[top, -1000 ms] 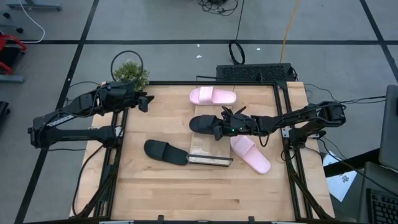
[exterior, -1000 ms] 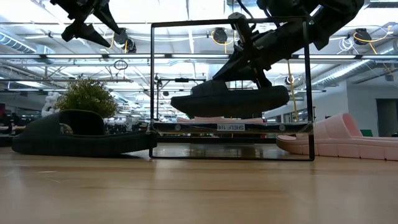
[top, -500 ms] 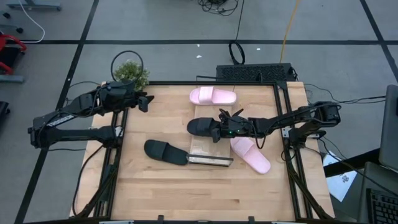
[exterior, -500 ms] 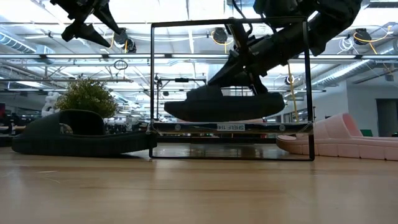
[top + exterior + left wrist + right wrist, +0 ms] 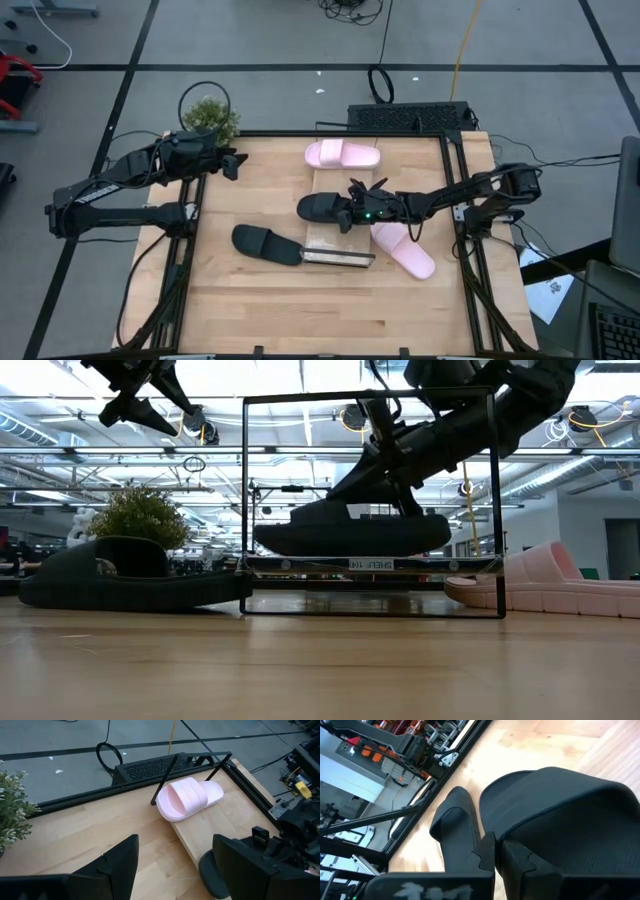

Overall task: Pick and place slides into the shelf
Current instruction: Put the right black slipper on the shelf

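My right gripper (image 5: pixel 352 210), fingers clamped on a black slide (image 5: pixel 322 208), holds it just above the shelf (image 5: pixel 336 248), its length running left-right across the slats; the left gripper (image 5: pixel 232 163) waits partly open at the far left.

One small white label (image 5: pixel 371 564) sits on the front edge of the shelf (image 5: pixel 300 563), just under the black slide (image 5: pixel 350 532) held above it. Its dark print seems to begin with "SHELF", but the remaining characters are too small to read. No other text can be read.
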You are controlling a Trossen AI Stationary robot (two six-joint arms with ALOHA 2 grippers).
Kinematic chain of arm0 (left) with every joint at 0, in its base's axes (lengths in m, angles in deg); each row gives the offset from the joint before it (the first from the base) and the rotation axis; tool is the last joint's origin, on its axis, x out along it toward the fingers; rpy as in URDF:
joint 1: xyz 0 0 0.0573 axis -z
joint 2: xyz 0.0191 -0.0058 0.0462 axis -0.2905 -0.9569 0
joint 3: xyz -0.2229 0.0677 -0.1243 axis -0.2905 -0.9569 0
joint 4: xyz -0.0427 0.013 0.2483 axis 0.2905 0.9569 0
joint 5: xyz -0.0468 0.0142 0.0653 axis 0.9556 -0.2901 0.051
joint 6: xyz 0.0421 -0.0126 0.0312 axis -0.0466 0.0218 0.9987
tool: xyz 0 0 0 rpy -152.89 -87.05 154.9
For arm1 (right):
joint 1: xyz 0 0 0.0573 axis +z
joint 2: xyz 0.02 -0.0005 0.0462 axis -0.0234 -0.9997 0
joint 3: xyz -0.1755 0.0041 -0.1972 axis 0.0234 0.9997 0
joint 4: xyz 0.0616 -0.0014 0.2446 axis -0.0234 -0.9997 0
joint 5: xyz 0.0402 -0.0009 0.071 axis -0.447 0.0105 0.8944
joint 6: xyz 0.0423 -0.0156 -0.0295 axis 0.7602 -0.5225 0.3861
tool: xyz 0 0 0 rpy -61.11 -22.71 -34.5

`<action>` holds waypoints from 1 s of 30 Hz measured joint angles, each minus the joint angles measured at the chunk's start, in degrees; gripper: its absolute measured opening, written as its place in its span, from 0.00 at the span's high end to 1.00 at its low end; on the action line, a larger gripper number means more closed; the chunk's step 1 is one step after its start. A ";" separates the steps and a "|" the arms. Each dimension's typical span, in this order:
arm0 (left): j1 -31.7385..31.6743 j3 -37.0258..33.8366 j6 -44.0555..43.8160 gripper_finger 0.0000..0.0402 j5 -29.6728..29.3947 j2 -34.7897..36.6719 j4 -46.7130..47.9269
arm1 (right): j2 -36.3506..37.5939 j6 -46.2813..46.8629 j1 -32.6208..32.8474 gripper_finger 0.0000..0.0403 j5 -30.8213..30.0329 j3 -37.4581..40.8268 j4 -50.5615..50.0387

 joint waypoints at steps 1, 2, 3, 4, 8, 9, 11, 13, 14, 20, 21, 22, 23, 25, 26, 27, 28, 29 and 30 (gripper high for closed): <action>0.00 0.00 0.00 0.38 0.00 0.00 0.00 | -0.47 0.00 -0.01 1.00 0.15 0.00 0.56; 0.00 0.00 -0.02 0.38 0.02 0.00 0.00 | -0.79 0.00 -0.02 1.00 0.84 0.00 0.77; 0.00 0.00 -0.06 0.38 0.02 0.00 0.00 | -1.17 0.01 -0.05 1.00 1.22 0.00 0.99; 0.00 0.00 -0.13 0.38 0.02 0.00 0.00 | -1.62 -0.01 -0.03 1.00 1.23 0.00 1.38; 0.00 0.00 -0.15 0.38 0.04 0.00 0.01 | -2.31 -0.03 -0.01 1.00 1.29 0.00 1.49; 0.00 0.00 -0.09 0.38 0.04 0.00 0.01 | -2.33 -0.05 -0.03 1.00 1.33 0.00 1.45; 0.00 0.00 0.02 0.38 0.04 0.00 0.02 | -2.35 -0.37 -0.01 1.00 1.31 0.00 1.43; 0.00 0.00 0.07 0.38 0.04 0.00 0.00 | -2.35 -0.45 -0.03 1.00 1.32 -0.01 1.24; 0.00 0.00 0.04 0.38 0.04 0.00 0.02 | -2.35 -0.45 -0.01 1.00 1.31 -0.02 1.25; 0.00 0.00 0.07 0.38 0.04 0.00 0.00 | -1.87 -1.70 -0.03 1.00 1.29 -0.02 1.05; 0.00 0.00 0.07 0.38 0.04 0.00 0.02 | -1.62 -2.07 -0.03 1.00 1.22 -0.02 0.89; 0.00 0.00 0.07 0.38 0.04 0.00 0.00 | -1.39 -2.35 -0.03 1.00 1.07 -0.02 0.95; 0.00 0.00 0.07 0.38 0.04 0.00 0.00 | -1.14 -2.63 -0.03 1.00 0.79 -0.02 0.90; 0.00 0.00 0.07 0.38 0.04 0.00 0.02 | -0.30 -3.39 -0.03 1.00 -0.30 -0.02 -0.55; -0.01 0.00 0.08 0.38 0.03 0.00 0.00 | 0.01 -3.58 -0.03 1.00 -0.54 0.00 -0.91; 0.00 0.00 0.07 0.38 0.02 0.00 0.02 | 0.41 -3.67 -0.03 1.00 -0.72 -0.02 -1.33; 0.00 0.00 0.07 0.38 0.02 0.00 0.02 | 0.77 -3.84 -0.03 1.00 -1.22 -0.02 -2.19; 0.00 0.00 0.07 0.38 0.02 0.00 0.01 | 0.91 -3.91 0.02 1.00 -1.77 -0.02 -2.63; -0.02 0.00 0.07 0.38 0.01 0.00 -0.01 | 0.92 -3.95 0.08 1.00 -1.83 -0.02 -2.64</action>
